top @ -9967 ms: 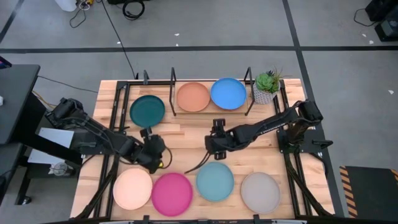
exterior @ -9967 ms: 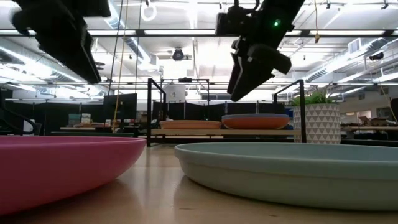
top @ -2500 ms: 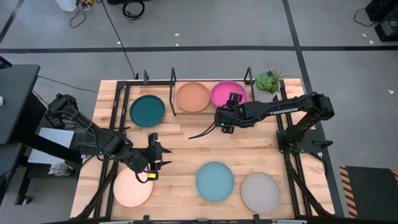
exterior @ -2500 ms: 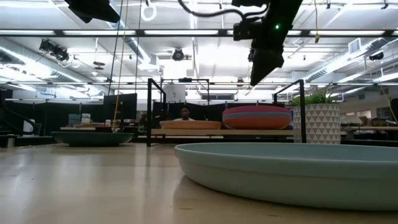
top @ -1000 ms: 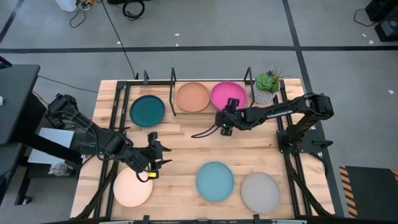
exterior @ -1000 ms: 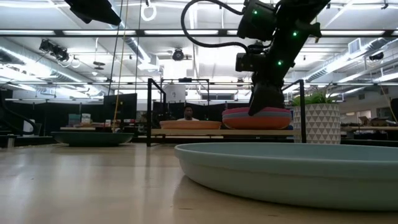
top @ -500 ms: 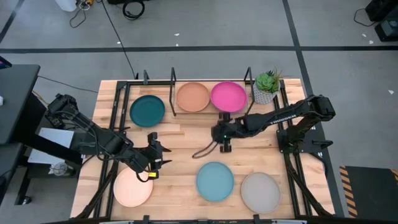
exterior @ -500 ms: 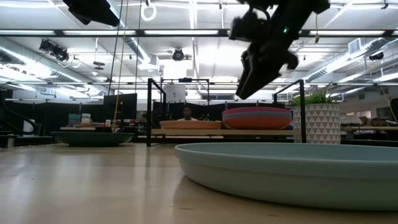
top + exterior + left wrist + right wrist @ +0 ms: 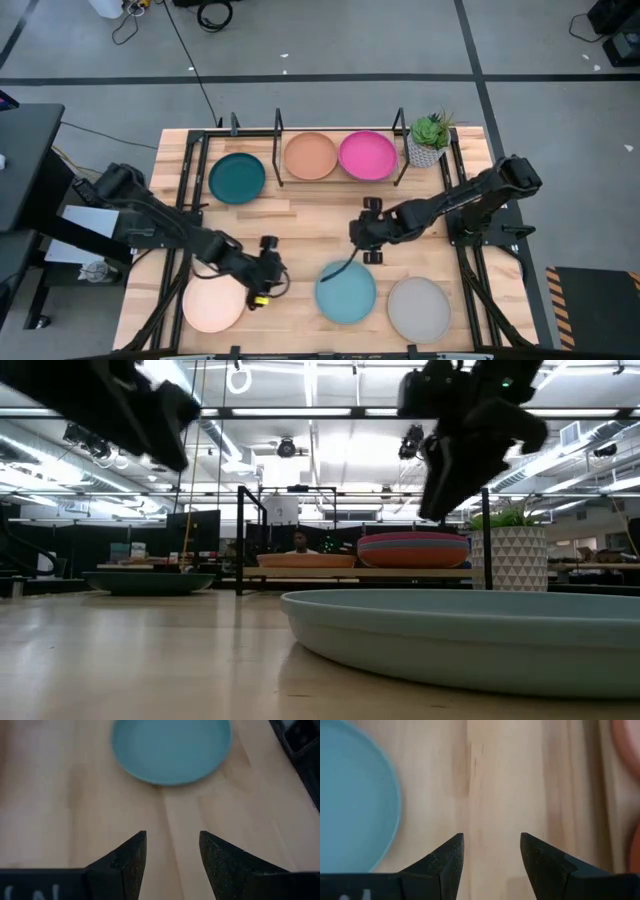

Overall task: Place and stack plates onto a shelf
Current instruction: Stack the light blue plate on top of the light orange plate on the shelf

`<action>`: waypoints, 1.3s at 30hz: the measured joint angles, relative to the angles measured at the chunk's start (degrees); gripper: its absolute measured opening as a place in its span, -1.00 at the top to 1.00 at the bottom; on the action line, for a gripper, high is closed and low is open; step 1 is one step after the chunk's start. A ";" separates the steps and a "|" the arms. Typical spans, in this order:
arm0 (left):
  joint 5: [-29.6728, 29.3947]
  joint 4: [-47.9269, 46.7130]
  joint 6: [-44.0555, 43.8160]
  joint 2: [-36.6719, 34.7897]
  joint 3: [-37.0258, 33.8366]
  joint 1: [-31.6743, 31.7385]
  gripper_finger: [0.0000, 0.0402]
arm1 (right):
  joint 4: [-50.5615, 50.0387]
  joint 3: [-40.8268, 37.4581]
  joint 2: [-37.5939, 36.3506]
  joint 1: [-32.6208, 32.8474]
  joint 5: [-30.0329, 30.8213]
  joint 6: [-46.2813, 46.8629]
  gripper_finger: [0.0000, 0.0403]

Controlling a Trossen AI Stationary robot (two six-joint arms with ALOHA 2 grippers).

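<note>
The table [image 9: 300,215] carries everything, and the shelf [image 9: 278,152] is set along its far edge, near the middle. Two piles are held on the shelf: an orange plate [image 9: 310,156] on the left half and a magenta plate [image 9: 367,156] on the right half, just beside each other. In the low view the magenta plate is seen resting on at least one other plate, so stacking has been begun there; how many lie under either top plate cannot be told.

Four plates are left off the shelf. A dark teal plate [image 9: 237,178] lies just outside the shelf's left end, and along the near edge a cream plate [image 9: 213,307], a light blue plate [image 9: 345,292] and a grey plate [image 9: 418,309] lie in a row. The task is judged roughly half done.

The left gripper [image 9: 266,285] is held between the cream and light blue plates, its fingers spread and empty. The right gripper [image 9: 368,231] is held over bare wood just beyond the light blue plate, likewise spread and empty. The light blue plate is judged likeliest to be taken next.
</note>
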 joint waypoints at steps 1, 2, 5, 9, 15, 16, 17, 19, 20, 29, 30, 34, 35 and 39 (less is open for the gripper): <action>1.56 0.67 0.51 1.45 0.47 0.59 0.06 | -1.37 0.00 0.00 0.47 0.00 1.70 0.00; 2.78 1.69 1.60 2.83 0.98 1.18 0.07 | -2.81 0.00 0.00 0.88 -0.02 3.45 0.00; 5.95 2.97 4.82 6.43 2.67 2.71 0.11 | -6.91 0.00 0.00 2.36 0.02 8.30 0.00; 8.62 3.25 9.11 11.25 6.29 4.46 0.16 | -11.63 0.00 0.00 4.85 0.70 14.16 0.00; 9.35 3.45 18.38 18.64 11.22 5.53 0.17 | -17.86 0.00 0.00 8.77 2.67 22.27 0.00; 9.35 3.15 20.15 19.65 11.85 5.59 0.17 | -18.34 0.00 0.00 9.45 3.33 23.34 0.00; 9.32 3.12 22.00 20.90 12.77 5.57 0.17 | -18.62 0.00 0.00 10.12 4.03 24.34 0.00; 9.35 3.22 25.84 22.96 14.34 5.58 0.17 | -18.86 0.00 0.00 11.30 5.17 25.68 0.00; 9.34 3.08 27.79 23.79 15.07 5.59 0.17 | -18.86 0.00 0.00 11.83 5.68 26.22 0.00; 11.42 2.89 42.43 27.91 18.41 5.40 0.17 | -19.12 0.00 0.00 14.66 6.68 32.78 0.00; 11.86 3.00 43.13 27.89 18.43 5.48 0.17 | -19.10 -0.02 0.00 15.04 6.69 33.69 0.00; 13.08 3.41 45.21 27.89 18.43 5.61 0.22 | -19.02 -0.01 0.00 16.61 6.69 36.93 0.00; 13.77 3.50 45.80 27.89 18.43 5.60 0.24 | -18.98 -0.01 0.00 17.00 6.72 37.71 0.00; 15.27 5.12 48.26 28.68 18.40 5.62 0.33 | -18.86 -0.02 0.00 18.41 7.70 39.98 0.00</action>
